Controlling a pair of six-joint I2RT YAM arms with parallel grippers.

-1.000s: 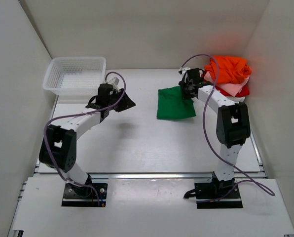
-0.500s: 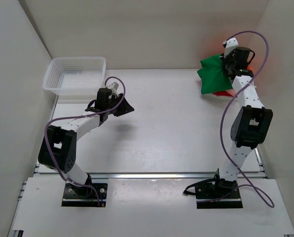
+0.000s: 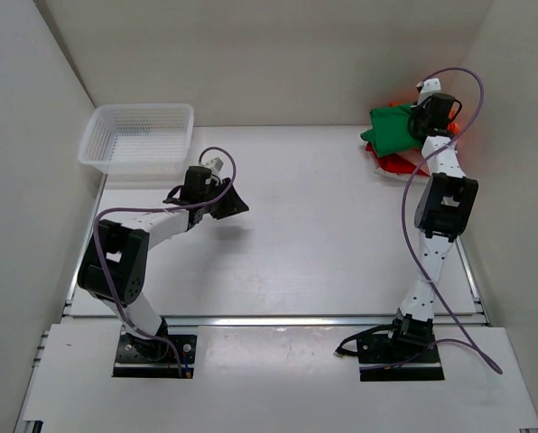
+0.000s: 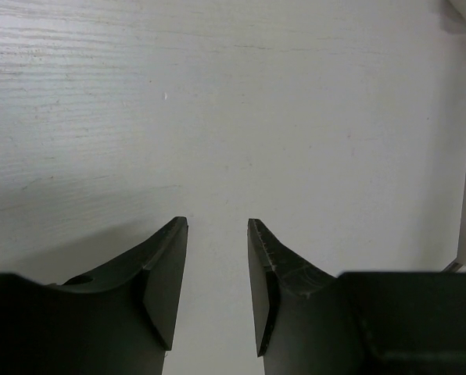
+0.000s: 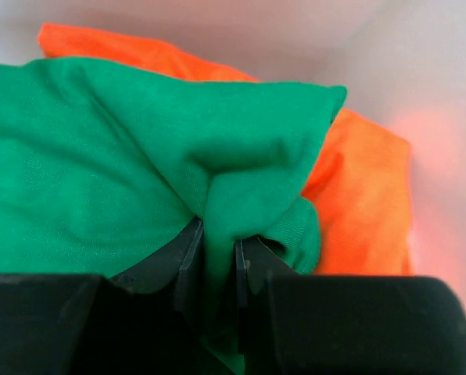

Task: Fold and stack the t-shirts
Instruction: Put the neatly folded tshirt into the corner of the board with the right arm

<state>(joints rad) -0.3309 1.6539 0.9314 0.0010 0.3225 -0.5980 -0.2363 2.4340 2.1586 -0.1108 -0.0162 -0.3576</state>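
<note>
My right gripper (image 3: 417, 121) is shut on a fold of the folded green t-shirt (image 3: 391, 129) at the back right corner. The wrist view shows green cloth (image 5: 139, 156) pinched between the fingers (image 5: 188, 258). The green shirt lies over the pile with the orange shirt (image 5: 366, 195) behind and beside it. A strip of red shirt (image 3: 403, 165) shows under the pile. The pale pink shirt is mostly hidden. My left gripper (image 3: 234, 200) is open and empty above the bare table (image 4: 217, 117), left of centre.
A white plastic mesh basket (image 3: 138, 137) stands at the back left corner. White walls close in the table at the back and both sides. The right arm (image 3: 440, 207) stretches up along the right wall.
My right gripper carried the folded green shirt from the middle right of the table to the back right, onto the orange and red pile. My left gripper shifted slightly forward and right.
</note>
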